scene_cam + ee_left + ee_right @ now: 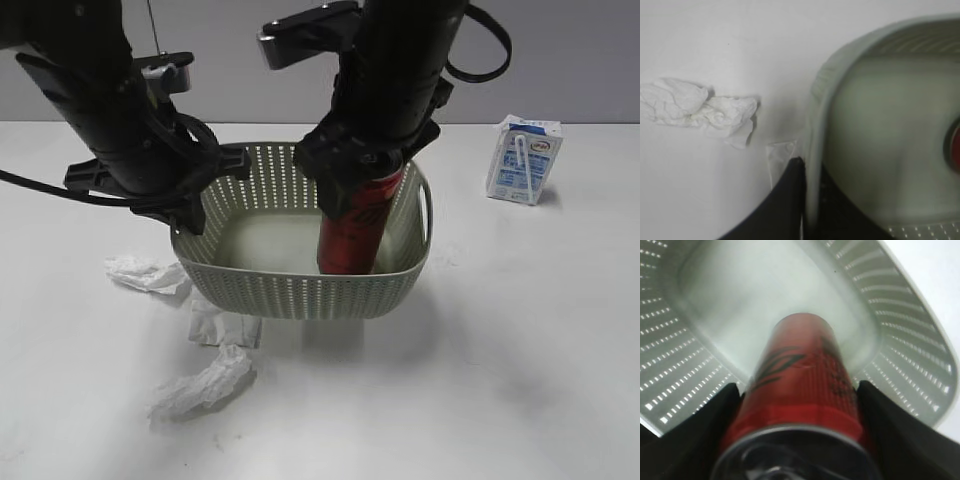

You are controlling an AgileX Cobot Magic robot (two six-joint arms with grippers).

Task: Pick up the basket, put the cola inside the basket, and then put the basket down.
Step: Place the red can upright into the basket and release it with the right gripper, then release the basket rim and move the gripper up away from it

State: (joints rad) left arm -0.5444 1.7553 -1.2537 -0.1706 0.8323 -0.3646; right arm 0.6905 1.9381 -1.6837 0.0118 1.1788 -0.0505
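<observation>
The pale green basket (300, 295) is held up above the middle of the white table. My left gripper (195, 205) is shut on its left rim; in the left wrist view the rim (817, 130) runs between the two black fingers (807, 200). The red cola can (355, 225) stands upright inside the basket at its right side. My right gripper (365, 175) is shut on the can's upper part. In the right wrist view the can (800, 375) sits between the fingers (797, 400), above the basket floor (910, 355). A red edge of the can shows in the left wrist view (955, 147).
A white-and-blue drink carton (523, 158) stands at the back right. Crumpled white tissues lie left of the basket (145, 272), under its front left corner (225, 325) and further forward (205, 385). Two tissues show in the left wrist view (695, 107).
</observation>
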